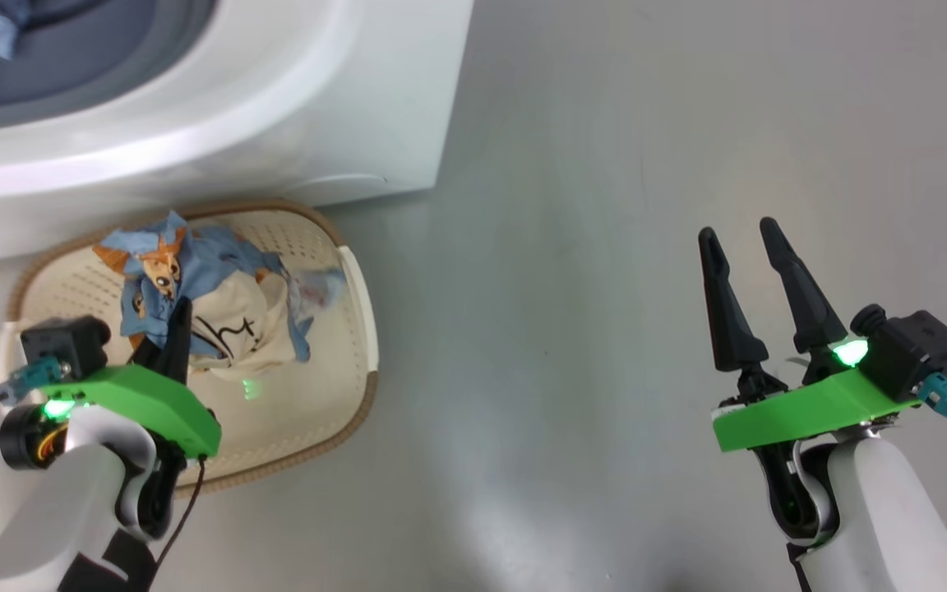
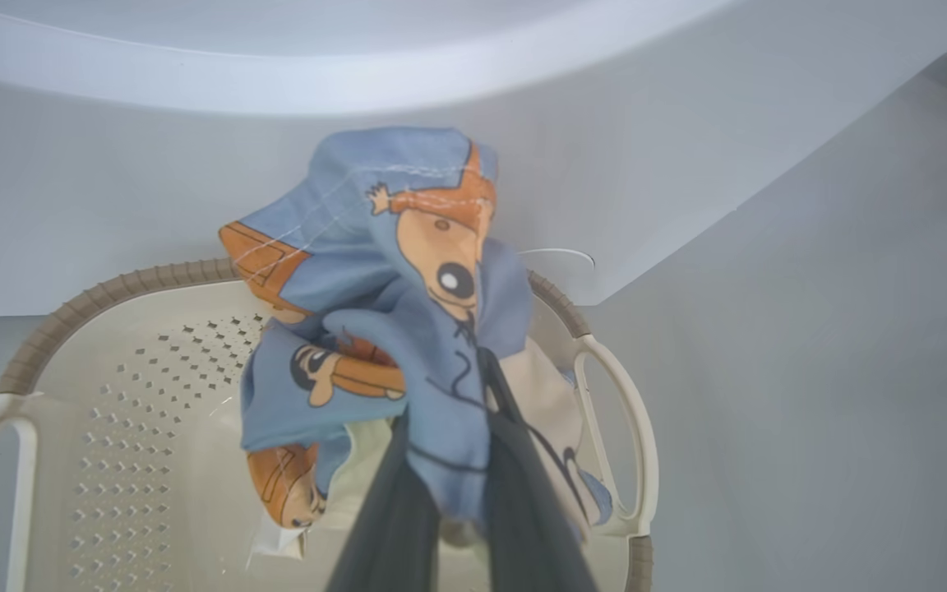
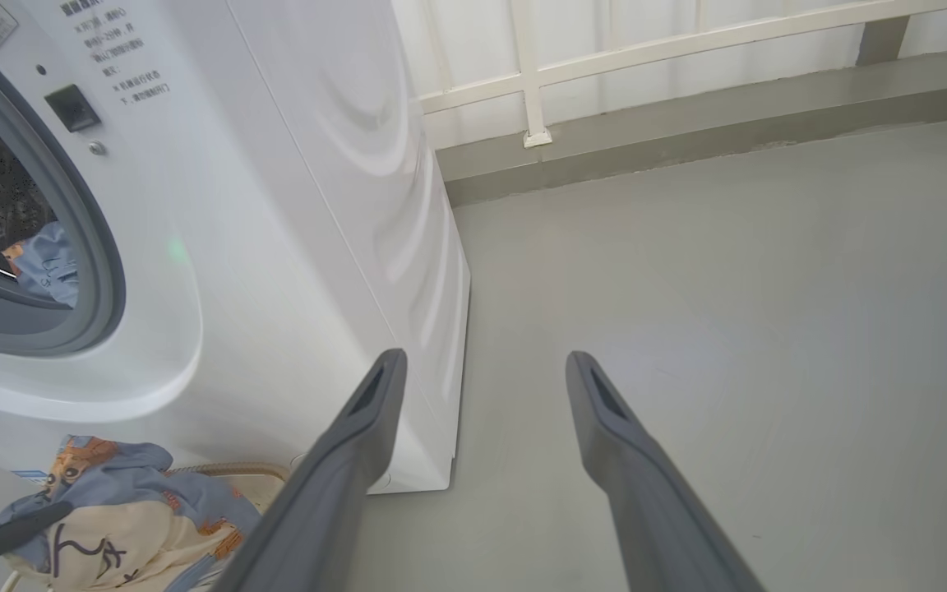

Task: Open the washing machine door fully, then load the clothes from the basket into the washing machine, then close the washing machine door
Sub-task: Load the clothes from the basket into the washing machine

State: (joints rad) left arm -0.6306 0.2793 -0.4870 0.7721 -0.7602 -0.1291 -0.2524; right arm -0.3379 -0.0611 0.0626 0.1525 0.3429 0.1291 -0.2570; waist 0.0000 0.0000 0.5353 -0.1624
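Big white washing machine on the left, drum mouth uncovered, and one blue printed piece already lies inside behind the grey gasket. At its foot, touching the front panel, sits the cream basket on the grey floor. In it is a bundle of clothes, blue cartoon-print fabric wrapped over a cream cloth. The left gripper has its fingers pinched tight on a fold of the blue fabric. The right gripper hangs wide apart over bare floor, holding nothing.

The danger: only the blue fold looks pinched, so the cream cloth could slide off on the lift, or a trailing end could catch the basket's handle and drag it.

Small grey print runs down the machine's front above the latch, too small to read. The cream cloth carries black hand-drawn strokes, possibly a doodle.
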